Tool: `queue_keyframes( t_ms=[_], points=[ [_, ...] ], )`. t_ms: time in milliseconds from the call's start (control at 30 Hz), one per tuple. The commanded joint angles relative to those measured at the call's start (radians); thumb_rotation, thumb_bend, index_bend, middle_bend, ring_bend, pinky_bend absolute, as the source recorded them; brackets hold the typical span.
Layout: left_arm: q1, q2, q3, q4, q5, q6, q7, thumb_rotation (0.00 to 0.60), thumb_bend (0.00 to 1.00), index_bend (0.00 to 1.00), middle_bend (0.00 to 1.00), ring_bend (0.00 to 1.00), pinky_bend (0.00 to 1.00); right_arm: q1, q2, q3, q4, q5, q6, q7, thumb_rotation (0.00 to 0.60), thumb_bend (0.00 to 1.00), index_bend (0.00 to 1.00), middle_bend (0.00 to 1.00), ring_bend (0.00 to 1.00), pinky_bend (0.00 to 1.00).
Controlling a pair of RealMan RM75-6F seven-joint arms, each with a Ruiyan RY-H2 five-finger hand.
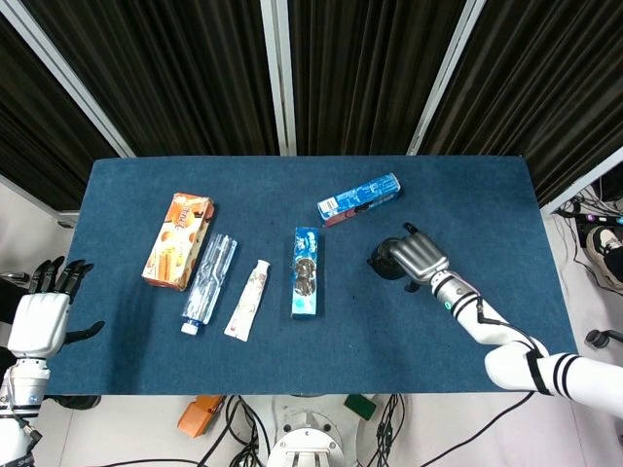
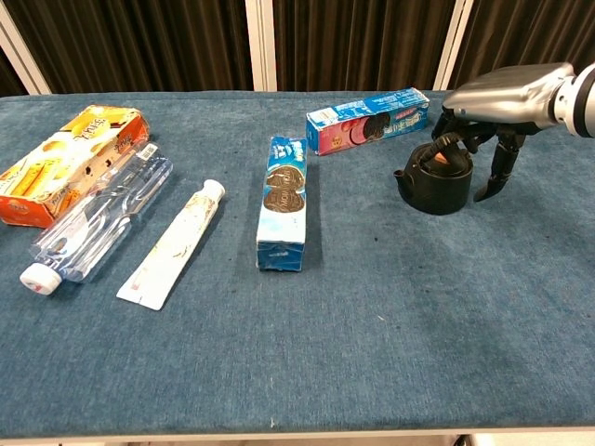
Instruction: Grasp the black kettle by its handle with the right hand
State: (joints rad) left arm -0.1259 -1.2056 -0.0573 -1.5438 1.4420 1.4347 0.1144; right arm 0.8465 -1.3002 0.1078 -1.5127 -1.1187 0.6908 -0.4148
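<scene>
Chest view is showing the right hand (image 2: 497, 111) hovering over the black kettle (image 2: 435, 181) — fingers seemingly unclosed; lower squarely before curling round its handle (image 2: 444, 147).

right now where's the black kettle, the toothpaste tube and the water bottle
black kettle (image 2: 435, 190), chest view, front of its body
toothpaste tube (image 2: 175, 243), chest view, middle of the tube
water bottle (image 1: 210, 269), head view, middle of the clear body

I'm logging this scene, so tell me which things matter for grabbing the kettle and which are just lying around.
For the job:
kettle
right robot hand, fingers hanging around the kettle

Lying about:
orange box
bottle
tube
two blue cookie boxes
left robot hand, off the table's edge
</scene>
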Motion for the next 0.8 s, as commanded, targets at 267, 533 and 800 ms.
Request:
queue_keyframes(
  t_ms=[267,533,800],
  points=[
    [-0.005,-0.006,0.001,0.006,0.005,-0.004,-0.001,0.600,0.05,0.15,0.11,0.00,0.00,0.014,-0.018,-0.020,0.019,0.027,-0.024,0.029,0.600,0.08,0.88,0.74,0.70,0.18],
    [-0.005,-0.008,0.002,0.011,0.001,-0.005,-0.006,0.600,0.05,0.15,0.11,0.00,0.00,0.017,-0.041,0.005,0.049,0.039,-0.018,0.109,0.600,0.06,1.00,0.89,0.88,0.05],
    [-0.011,-0.014,-0.001,0.017,-0.003,-0.014,-0.009,0.600,0.05,0.15,0.11,0.00,0.00,0.017,-0.055,0.025,0.074,0.020,-0.005,0.180,0.600,0.00,1.00,0.97,0.94,0.04]
  ],
)
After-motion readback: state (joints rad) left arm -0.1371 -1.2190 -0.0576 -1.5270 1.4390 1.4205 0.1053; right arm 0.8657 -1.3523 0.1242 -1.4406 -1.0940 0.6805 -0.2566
